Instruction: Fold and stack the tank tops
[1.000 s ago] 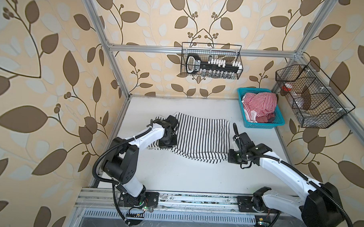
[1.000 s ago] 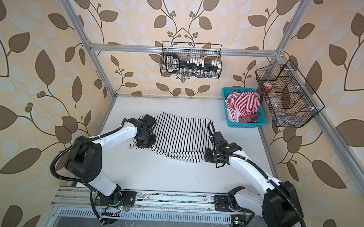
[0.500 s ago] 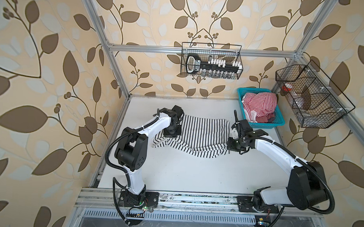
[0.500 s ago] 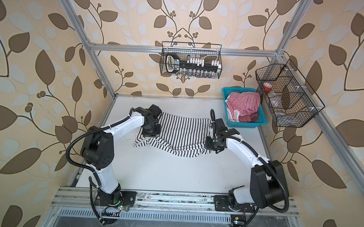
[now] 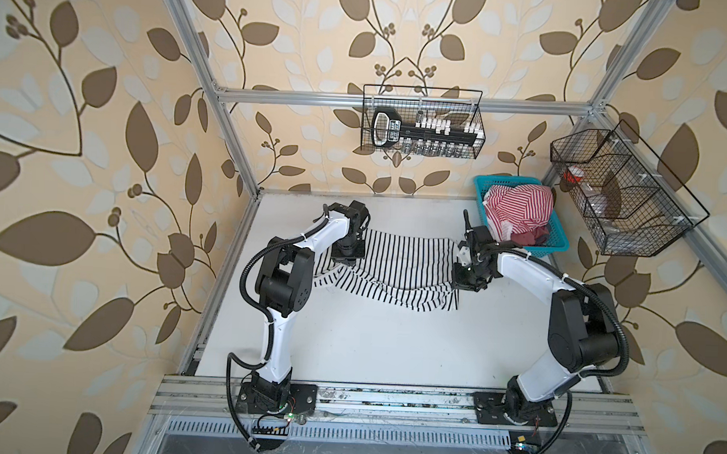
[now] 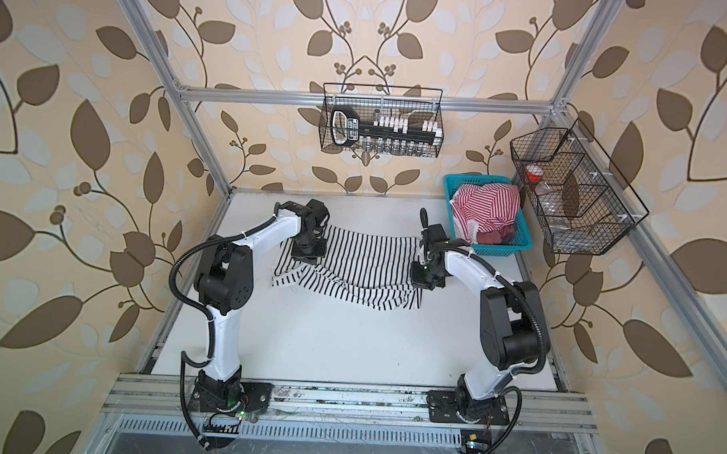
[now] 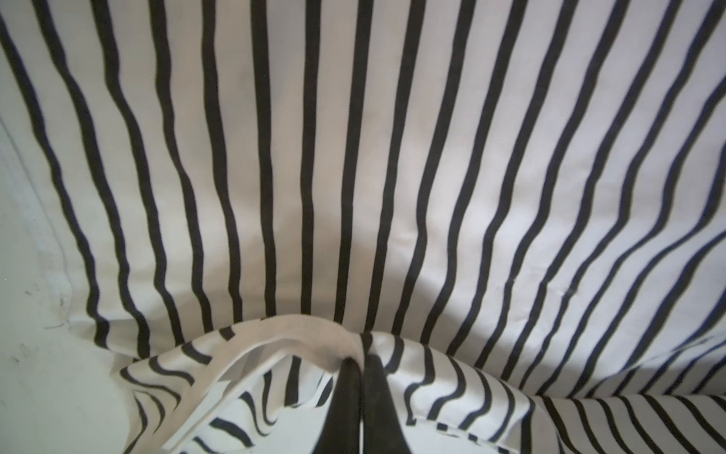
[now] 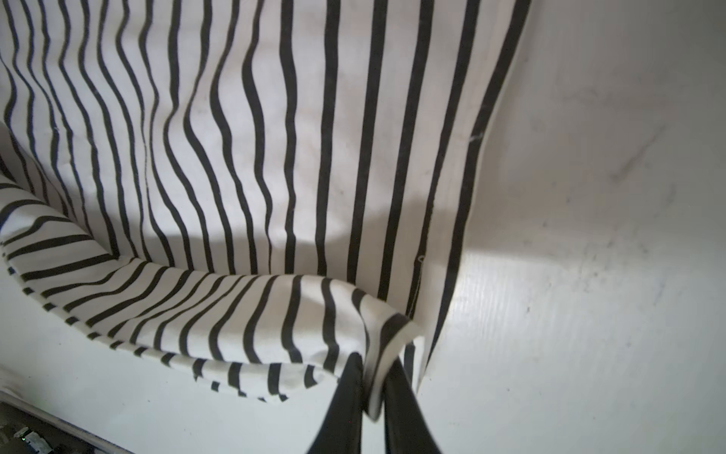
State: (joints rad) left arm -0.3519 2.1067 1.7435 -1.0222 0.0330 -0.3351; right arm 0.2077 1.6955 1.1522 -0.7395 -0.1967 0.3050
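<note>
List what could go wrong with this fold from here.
The right gripper pinches only a narrow corner of the black-striped tank top; it could slip out mid-fold. The cloth sags and bunches between it and the left gripper, so the fold may land creased. The right arm works close to the blue basket and might bump it.

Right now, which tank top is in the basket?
The red-striped top, bunched up in the blue basket. The black-striped top lies spread on the table instead.
</note>
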